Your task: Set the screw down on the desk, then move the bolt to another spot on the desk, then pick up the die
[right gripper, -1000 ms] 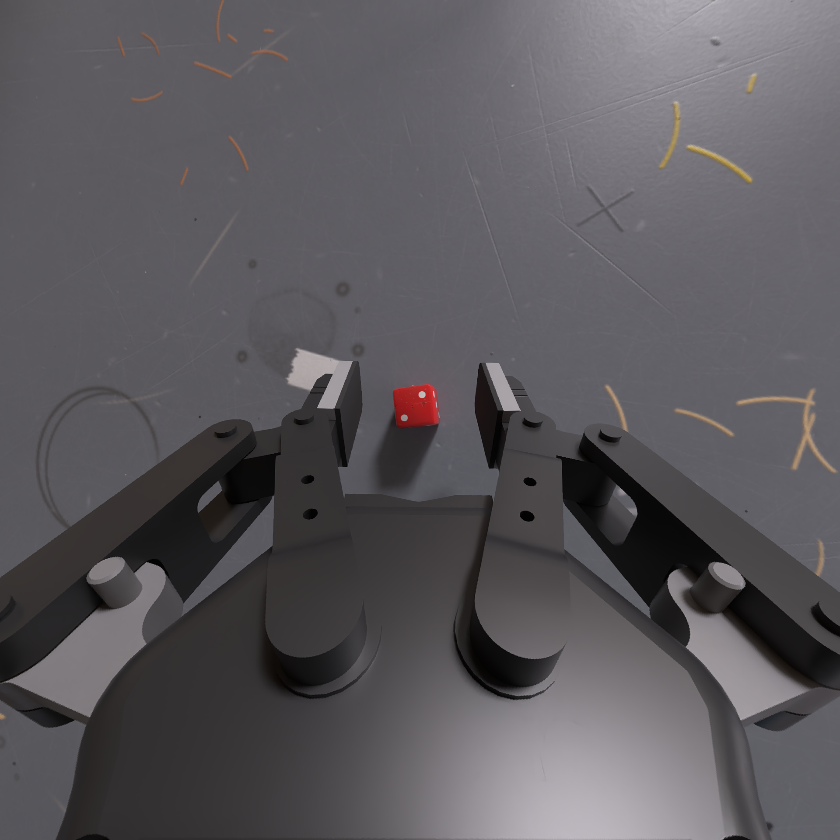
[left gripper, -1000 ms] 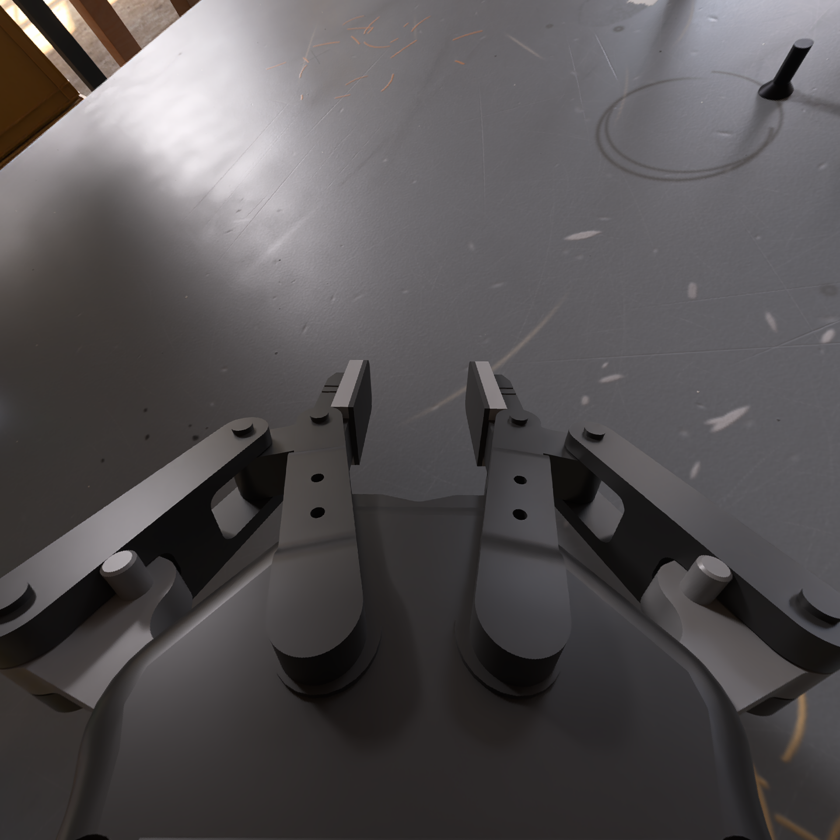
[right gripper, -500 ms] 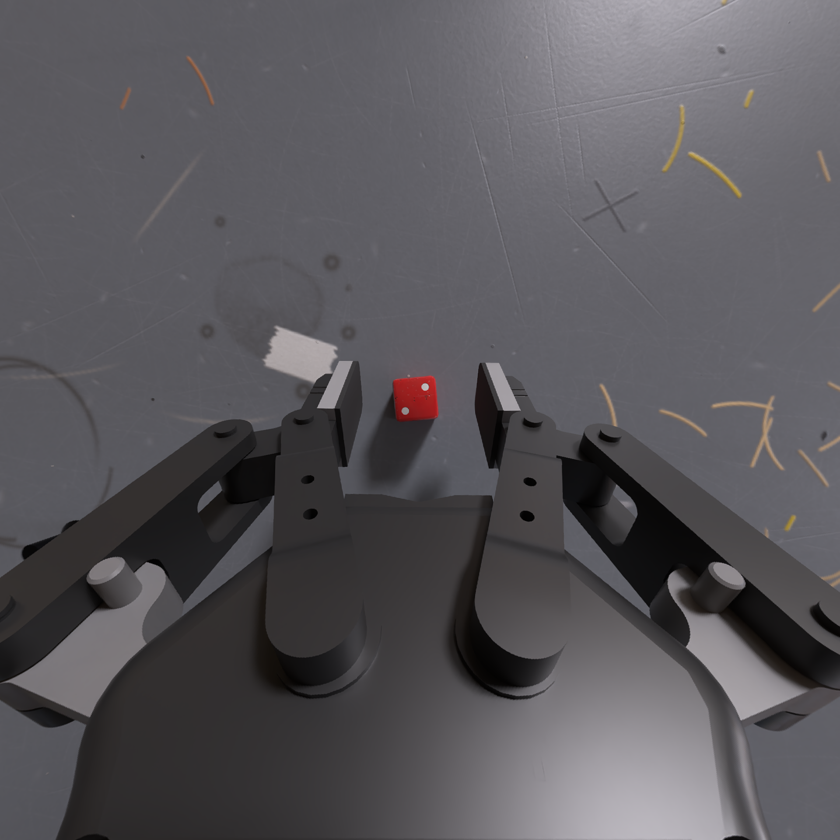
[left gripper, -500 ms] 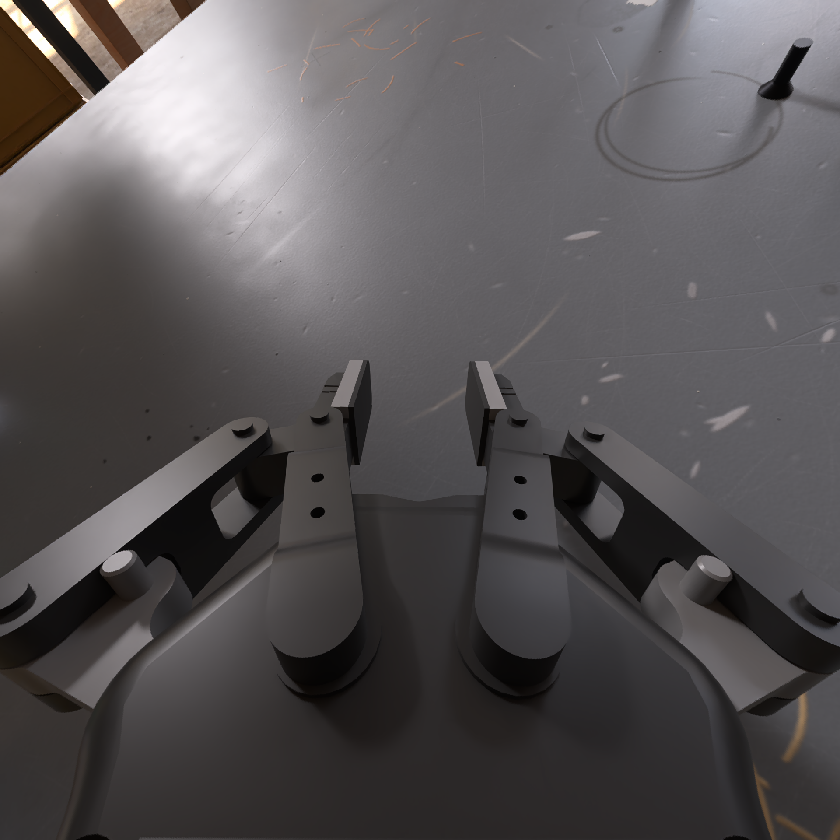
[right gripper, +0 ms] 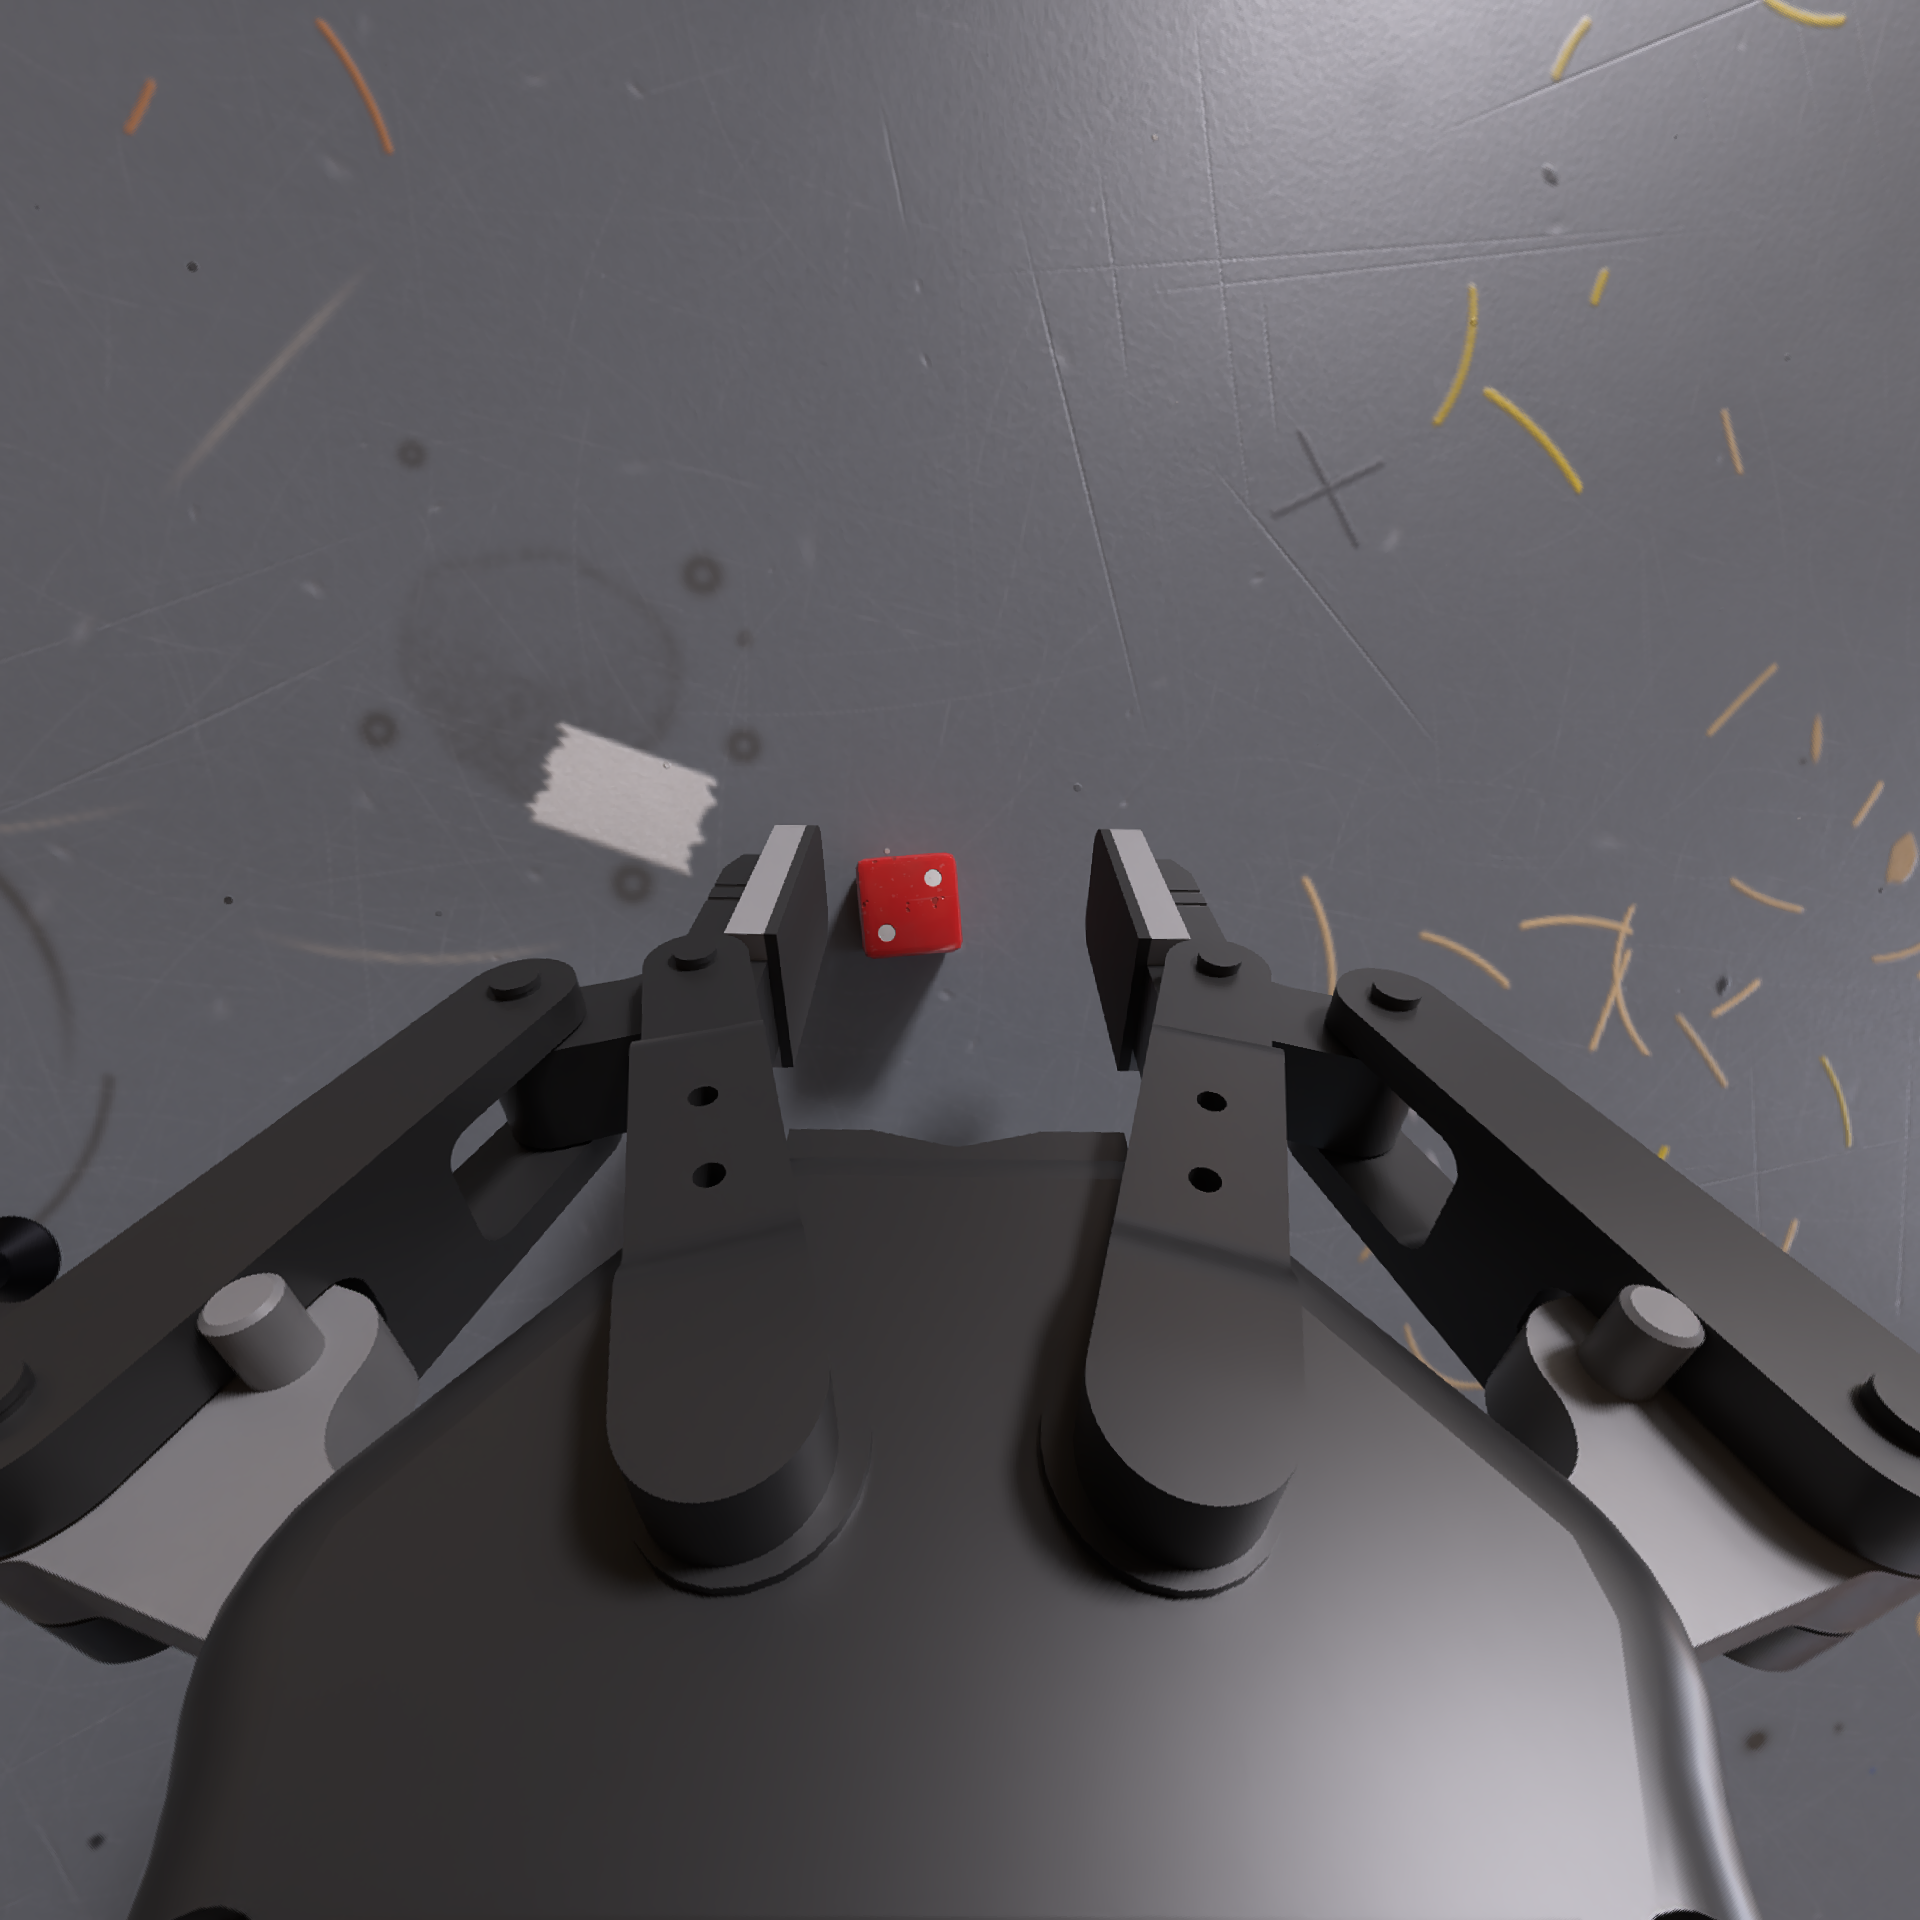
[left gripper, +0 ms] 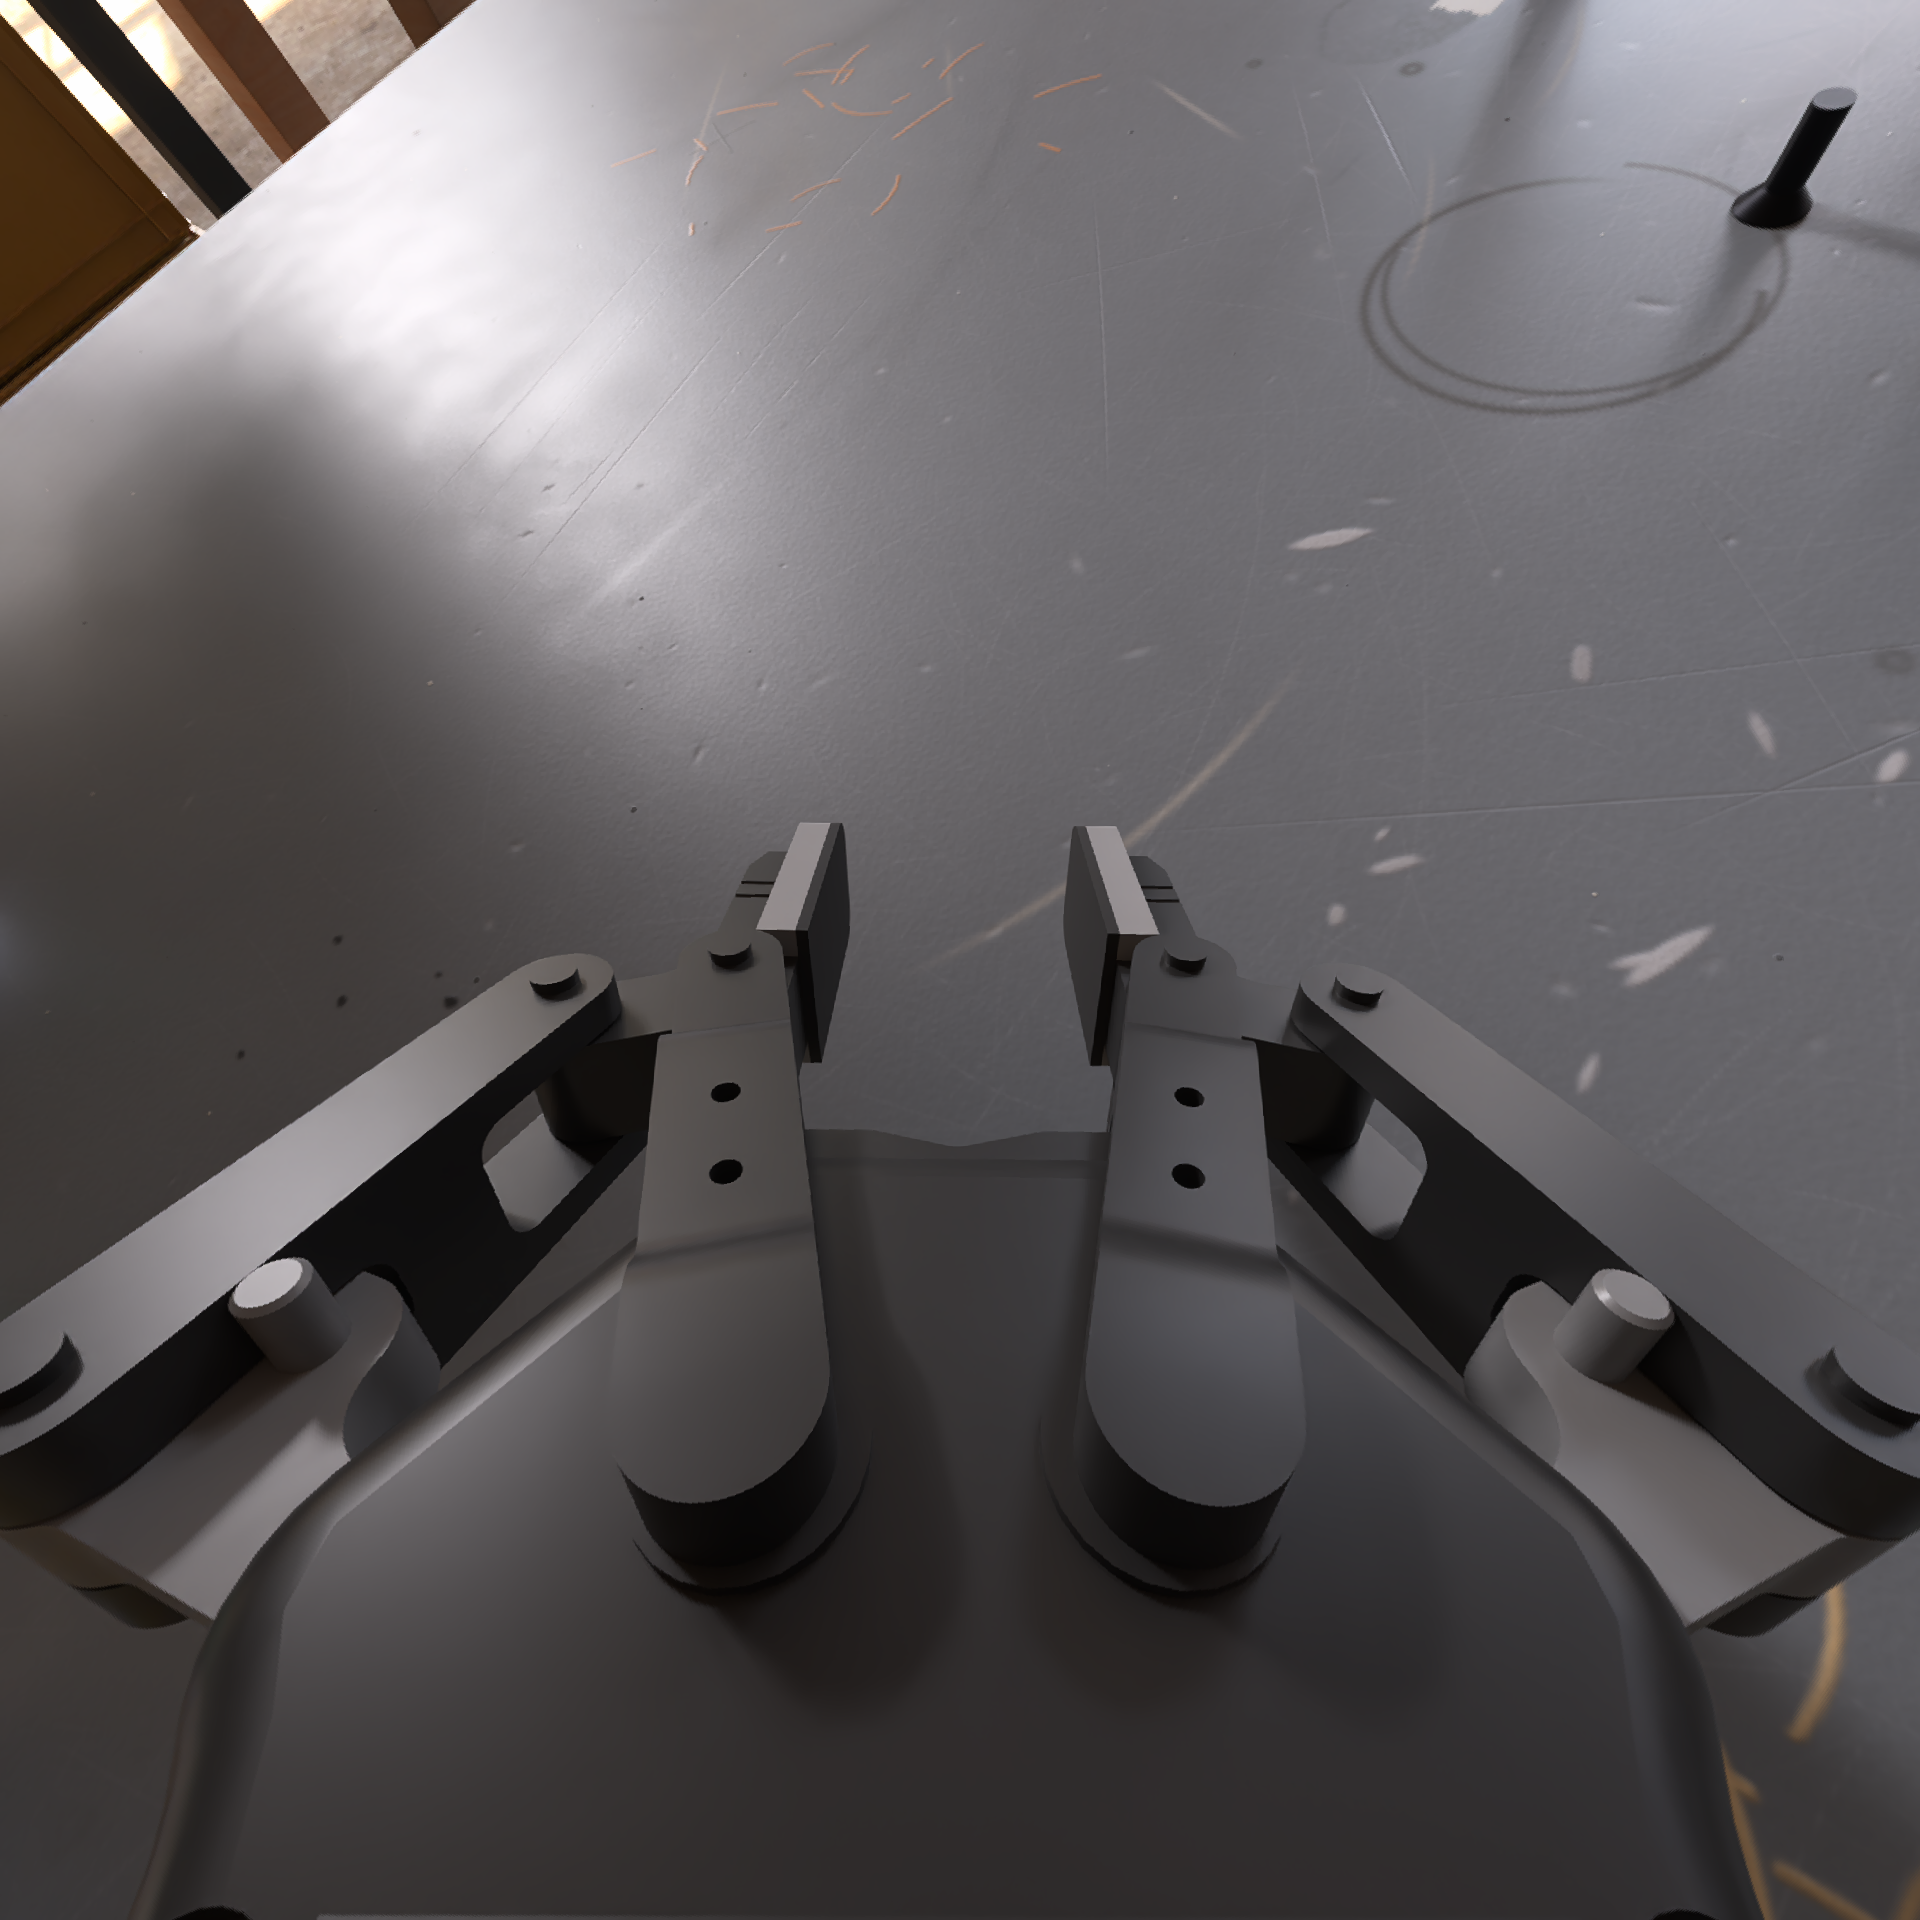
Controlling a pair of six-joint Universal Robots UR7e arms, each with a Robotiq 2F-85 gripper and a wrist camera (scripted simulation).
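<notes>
A small red die (right gripper: 908, 904) with white dots lies on the grey desk (right gripper: 1039, 416). My right gripper (right gripper: 951, 914) is open above it, the die showing between the fingertips and nearer the left one (right gripper: 779, 894). My left gripper (left gripper: 954, 914) is open and empty over bare desk (left gripper: 727, 520). A black screw (left gripper: 1789, 164) stands on its flat head at the far right in the left wrist view. A black rounded part (right gripper: 23, 1255), what it is I cannot tell, peeks out at the left edge of the right wrist view.
A white strip of tape (right gripper: 623, 795) lies left of the die. Orange and yellow shavings (right gripper: 1507, 416) are scattered on the desk. The desk's far left edge (left gripper: 208, 229) shows in the left wrist view, with wooden furniture beyond.
My right gripper has come lower over the die, which now sits closer to the left fingertip. The left gripper has not moved.
</notes>
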